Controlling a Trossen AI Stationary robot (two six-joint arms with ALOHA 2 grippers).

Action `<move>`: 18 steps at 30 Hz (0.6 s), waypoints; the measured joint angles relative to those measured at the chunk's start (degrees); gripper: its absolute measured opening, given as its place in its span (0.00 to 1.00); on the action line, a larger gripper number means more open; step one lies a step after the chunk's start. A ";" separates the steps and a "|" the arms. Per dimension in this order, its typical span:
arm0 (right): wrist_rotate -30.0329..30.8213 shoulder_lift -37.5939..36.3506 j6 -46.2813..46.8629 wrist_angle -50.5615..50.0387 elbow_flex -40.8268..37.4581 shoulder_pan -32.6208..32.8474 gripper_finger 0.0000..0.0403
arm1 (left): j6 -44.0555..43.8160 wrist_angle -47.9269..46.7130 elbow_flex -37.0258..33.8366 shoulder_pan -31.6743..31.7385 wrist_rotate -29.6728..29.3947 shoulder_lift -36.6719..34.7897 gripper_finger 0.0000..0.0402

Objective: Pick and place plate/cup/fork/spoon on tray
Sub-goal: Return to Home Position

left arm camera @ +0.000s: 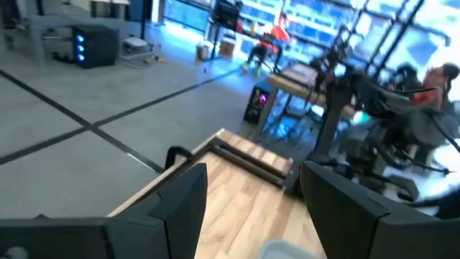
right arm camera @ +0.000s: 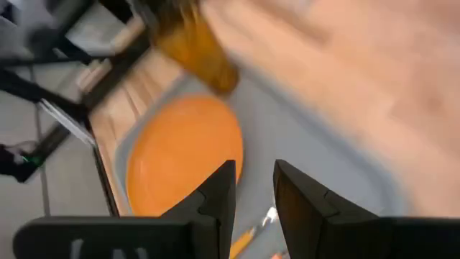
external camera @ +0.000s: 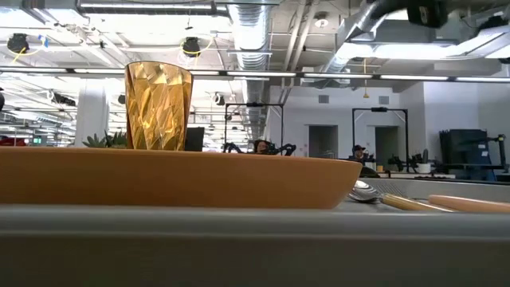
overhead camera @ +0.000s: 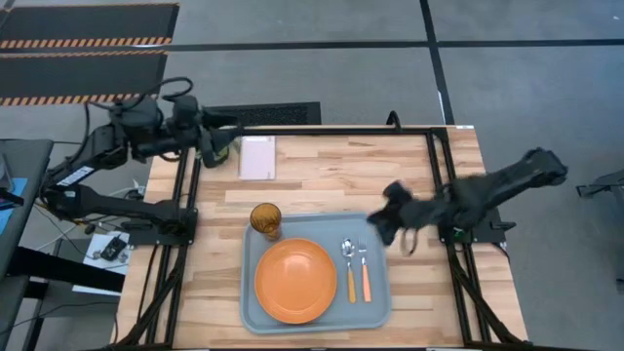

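Observation:
The orange plate (overhead camera: pixel 295 280) lies on the pale grey-blue tray (overhead camera: pixel 381 308) at the table's near middle. The spoon (overhead camera: pixel 349 261) and the fork (overhead camera: pixel 365 265) lie side by side on the tray, right of the plate. The amber cup (overhead camera: pixel 265 219) stands upright at the tray's far left corner; whether it is inside the rim, I cannot tell. My right gripper (overhead camera: pixel 378 226) hovers over the tray's far right corner, open by a narrow gap and empty (right arm camera: pixel 253 173). My left gripper (overhead camera: pixel 226 146) is open and empty (left arm camera: pixel 251 176) at the table's far left.
A pale pinkish pad lies at the far left next to my left gripper. A small green plant (external camera: pixel 107 140) shows behind the plate in the low view. Bare wood lies right of the tray and across the table's far right part.

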 joint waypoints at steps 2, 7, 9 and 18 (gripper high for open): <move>3.15 -5.11 -5.86 0.55 -0.02 -1.02 0.29 | -1.59 0.01 0.00 0.02 -1.69 -1.15 0.53; 18.37 -15.41 -23.68 4.54 -1.26 0.51 0.29 | 7.16 7.95 -5.27 -0.53 3.54 -6.14 0.53; 20.08 -20.04 -24.04 4.71 -3.73 0.32 0.29 | 6.95 13.27 -11.03 -0.56 6.59 -9.47 0.53; 20.14 -40.49 -28.24 16.52 -24.15 1.50 0.29 | 0.95 27.38 -39.99 -0.55 4.80 -31.88 0.53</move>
